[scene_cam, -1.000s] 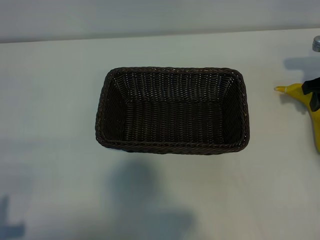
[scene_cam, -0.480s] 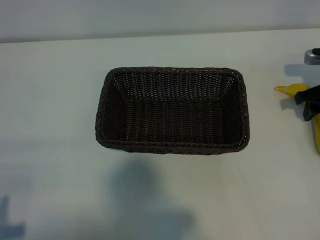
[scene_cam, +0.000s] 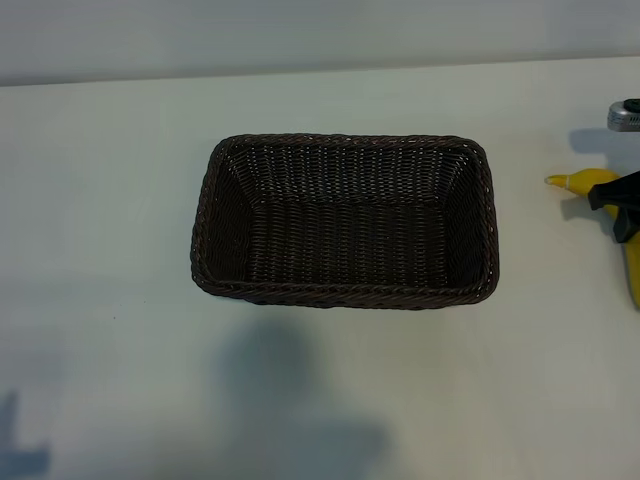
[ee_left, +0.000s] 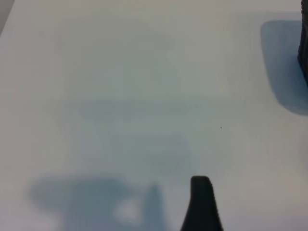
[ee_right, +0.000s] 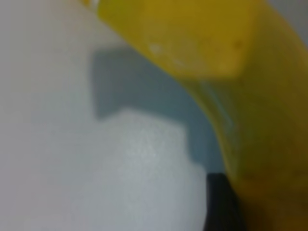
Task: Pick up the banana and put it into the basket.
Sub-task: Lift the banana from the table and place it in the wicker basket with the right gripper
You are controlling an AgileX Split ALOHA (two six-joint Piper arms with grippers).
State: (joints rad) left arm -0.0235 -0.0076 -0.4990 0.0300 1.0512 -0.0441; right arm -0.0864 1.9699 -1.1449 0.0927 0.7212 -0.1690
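Note:
The dark brown wicker basket [scene_cam: 345, 222] stands empty in the middle of the white table. The yellow banana [scene_cam: 592, 181] lies on the table at the far right edge of the exterior view, its stem tip pointing toward the basket. My right gripper [scene_cam: 625, 200] sits down over the banana's middle. In the right wrist view the banana [ee_right: 240, 96] fills the right side of the picture, with one black finger [ee_right: 219, 204] pressed against its side; the other finger is hidden. My left gripper [ee_left: 159, 221] hovers open over bare table, only one finger [ee_left: 202, 204] showing, well away from the banana.
A silver part of the right arm [scene_cam: 625, 113] shows above the banana. A dark edge of the basket [ee_left: 304, 48] appears in the left wrist view. Arm shadows fall on the table in front of the basket.
The right gripper has come down across the banana and its jaws have narrowed onto it. The banana's stem tip has shifted slightly toward the basket. The left arm has not moved.

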